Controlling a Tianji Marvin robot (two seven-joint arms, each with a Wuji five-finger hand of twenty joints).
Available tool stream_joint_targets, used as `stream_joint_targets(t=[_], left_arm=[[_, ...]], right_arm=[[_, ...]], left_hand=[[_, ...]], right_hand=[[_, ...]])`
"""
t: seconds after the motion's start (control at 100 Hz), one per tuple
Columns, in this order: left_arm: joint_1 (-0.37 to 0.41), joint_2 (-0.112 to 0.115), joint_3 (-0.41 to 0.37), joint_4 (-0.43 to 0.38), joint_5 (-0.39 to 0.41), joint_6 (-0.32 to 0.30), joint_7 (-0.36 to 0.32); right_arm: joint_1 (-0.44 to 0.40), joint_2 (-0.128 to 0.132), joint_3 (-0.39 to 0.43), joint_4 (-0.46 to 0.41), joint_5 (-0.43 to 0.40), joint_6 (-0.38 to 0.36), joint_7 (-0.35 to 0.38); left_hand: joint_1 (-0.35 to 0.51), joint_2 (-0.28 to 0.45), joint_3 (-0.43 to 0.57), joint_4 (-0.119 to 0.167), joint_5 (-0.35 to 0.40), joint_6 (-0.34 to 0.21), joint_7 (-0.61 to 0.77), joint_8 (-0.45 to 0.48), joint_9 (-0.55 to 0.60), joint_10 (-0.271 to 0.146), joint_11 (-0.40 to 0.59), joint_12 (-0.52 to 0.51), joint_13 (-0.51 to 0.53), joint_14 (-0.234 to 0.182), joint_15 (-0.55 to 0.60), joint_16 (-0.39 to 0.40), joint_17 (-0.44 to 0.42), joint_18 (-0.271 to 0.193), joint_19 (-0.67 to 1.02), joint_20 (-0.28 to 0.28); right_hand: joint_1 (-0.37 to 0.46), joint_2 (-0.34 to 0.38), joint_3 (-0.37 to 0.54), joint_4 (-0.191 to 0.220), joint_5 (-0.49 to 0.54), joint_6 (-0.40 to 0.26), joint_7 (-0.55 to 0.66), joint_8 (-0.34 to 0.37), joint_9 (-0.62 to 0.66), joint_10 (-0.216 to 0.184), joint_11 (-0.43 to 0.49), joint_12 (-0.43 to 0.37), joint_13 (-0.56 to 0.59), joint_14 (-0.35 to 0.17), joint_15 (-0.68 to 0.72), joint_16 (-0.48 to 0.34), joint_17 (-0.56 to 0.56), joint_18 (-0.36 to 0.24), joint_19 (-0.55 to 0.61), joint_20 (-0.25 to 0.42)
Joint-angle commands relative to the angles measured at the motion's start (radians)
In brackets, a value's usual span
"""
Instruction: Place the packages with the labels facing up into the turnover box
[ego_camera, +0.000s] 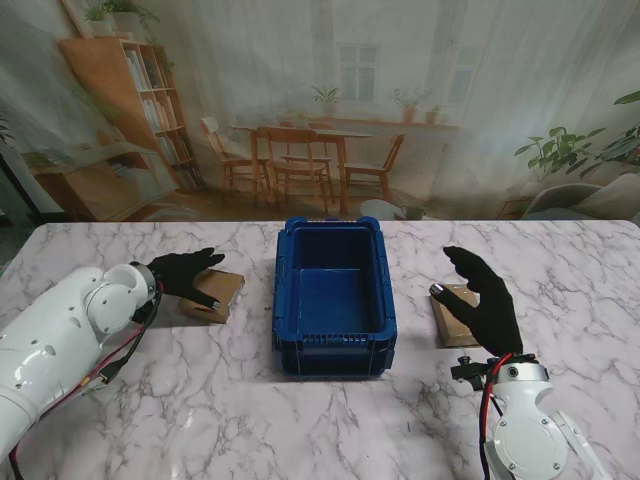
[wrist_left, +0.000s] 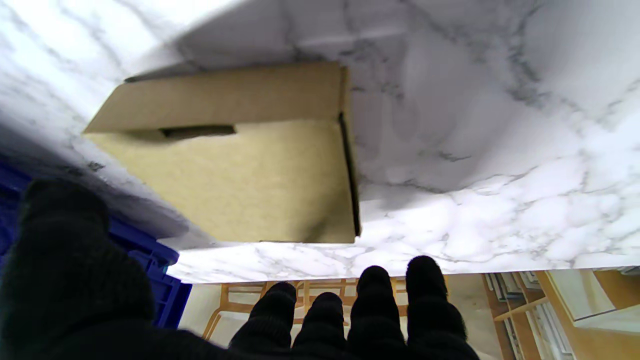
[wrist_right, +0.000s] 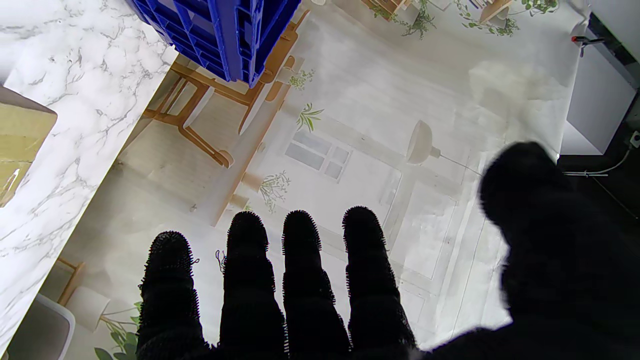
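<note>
- Marble-patterned table (ego_camera: 300, 420), white with grey veins, carries all items; a printed backdrop (ego_camera: 330, 100) of a dining room with bookshelf and plants stands behind it.
- Turnover box (ego_camera: 335, 298): blue plastic, open-topped, at table centre, nothing visible inside.
- Left package (ego_camera: 213, 295): plain brown cardboard, flat on the table left of the box; no label visible on its upper face.
- Right package (ego_camera: 452, 318): brown cardboard, right of the box, partly hidden.
- Left robot hand (ego_camera: 185, 272): black-gloved, fingers spread over the left package, holding nothing.
- Right robot hand (ego_camera: 485, 300): fingers extended and apart above the right package, holding nothing.
</note>
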Motion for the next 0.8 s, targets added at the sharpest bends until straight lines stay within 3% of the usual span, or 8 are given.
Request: stream_joint_targets(t=[0.0,0.08,0.2,0.25,0.33,0.39,0.5,0.79], left_arm=[[-0.014,0.001,0.012,0.031,-0.011,0.007,-0.003],[-0.023,-0.005,0.032,0.057,-0.034,0.016,0.020],[-0.026,-0.014,0.054,0.073,-0.062,0.031,0.040],[-0.026,-0.017,0.063,0.079,-0.067,0.035,0.055],[-0.022,-0.023,0.068,0.074,-0.077,0.047,0.066],[-0.023,-0.027,0.075,0.074,-0.081,0.056,0.077],[-0.031,-0.033,0.094,0.075,-0.092,0.072,0.088],[-0.068,-0.052,0.170,0.108,-0.110,0.097,0.146]], right_arm=[[-0.002,0.001,-0.004,0.004,-0.004,0.005,0.001],[0.000,0.001,-0.006,0.004,-0.007,0.007,0.001],[0.002,0.000,-0.009,0.003,-0.005,0.011,0.000],[0.002,0.000,-0.009,0.003,-0.005,0.011,-0.001],[0.002,0.000,-0.010,0.002,-0.004,0.011,-0.002],[0.002,-0.001,-0.010,0.001,-0.003,0.011,-0.003],[0.002,-0.002,-0.012,0.000,0.001,0.012,-0.006],[0.004,-0.003,-0.016,-0.006,0.011,0.025,-0.005]], left_hand=[[-0.037,-0.029,-0.024,-0.023,-0.026,0.016,-0.016,-0.016,-0.048,0.016,-0.013,-0.017,-0.021,-0.018,-0.017,-0.008,0.001,-0.025,0.001,-0.009],[-0.038,-0.021,-0.023,-0.022,-0.026,0.012,-0.010,-0.012,-0.048,0.025,-0.013,-0.017,-0.012,0.002,-0.009,-0.005,0.002,-0.018,0.017,-0.005],[-0.052,0.004,-0.021,-0.017,-0.027,0.006,-0.007,-0.005,-0.050,0.039,-0.013,-0.017,-0.003,0.068,0.009,0.011,0.006,0.013,0.047,0.001],[-0.062,0.018,-0.022,-0.016,-0.028,0.002,-0.007,-0.002,-0.050,0.042,-0.013,-0.017,-0.004,0.103,0.016,0.019,0.015,0.050,0.058,0.001],[-0.071,0.032,-0.021,-0.015,-0.029,-0.009,-0.011,-0.002,-0.050,0.046,-0.013,-0.017,-0.005,0.152,0.025,0.031,0.028,0.151,0.074,0.003],[-0.081,0.049,-0.021,-0.014,-0.029,-0.013,-0.012,-0.004,-0.050,0.047,-0.013,-0.017,-0.002,0.175,0.029,0.036,0.040,0.185,0.084,0.005],[-0.091,0.069,-0.019,-0.013,-0.030,-0.021,-0.016,-0.011,-0.050,0.046,-0.013,-0.017,-0.002,0.198,0.034,0.043,0.054,0.225,0.096,0.005],[-0.088,0.093,-0.019,-0.010,-0.028,-0.031,-0.018,-0.039,-0.050,0.040,-0.013,-0.017,-0.017,0.189,0.040,0.055,0.073,0.274,0.180,0.008]], right_hand=[[-0.038,-0.035,0.028,-0.004,-0.029,0.015,-0.018,0.019,-0.030,-0.005,0.017,0.007,-0.030,-0.006,0.009,0.018,-0.011,-0.010,-0.022,0.010],[-0.042,-0.031,0.028,-0.005,-0.031,0.014,-0.019,0.019,-0.033,-0.005,0.017,0.007,-0.030,-0.006,0.009,0.018,-0.011,-0.010,-0.022,0.010],[-0.045,-0.028,0.030,-0.006,-0.032,0.014,-0.019,0.021,-0.034,-0.006,0.018,0.008,-0.032,-0.006,0.009,0.018,-0.014,-0.010,-0.024,0.010],[-0.046,-0.028,0.031,-0.006,-0.032,0.014,-0.020,0.021,-0.034,-0.005,0.018,0.008,-0.033,-0.006,0.008,0.018,-0.015,-0.010,-0.024,0.010],[-0.049,-0.025,0.032,-0.005,-0.033,0.013,-0.021,0.021,-0.034,-0.006,0.018,0.008,-0.033,-0.007,0.008,0.018,-0.015,-0.009,-0.024,0.011],[-0.052,-0.023,0.033,-0.005,-0.032,0.014,-0.021,0.022,-0.036,-0.004,0.017,0.008,-0.034,-0.006,0.008,0.018,-0.015,-0.010,-0.024,0.011],[-0.059,-0.004,0.035,-0.005,-0.034,0.012,-0.023,0.022,-0.036,-0.006,0.016,0.007,-0.036,-0.007,0.007,0.018,-0.018,-0.009,-0.026,0.012],[-0.053,0.019,0.014,-0.002,-0.034,0.010,-0.027,0.023,-0.039,-0.005,0.012,0.007,-0.038,-0.005,0.005,0.019,-0.021,-0.007,-0.027,0.015]])
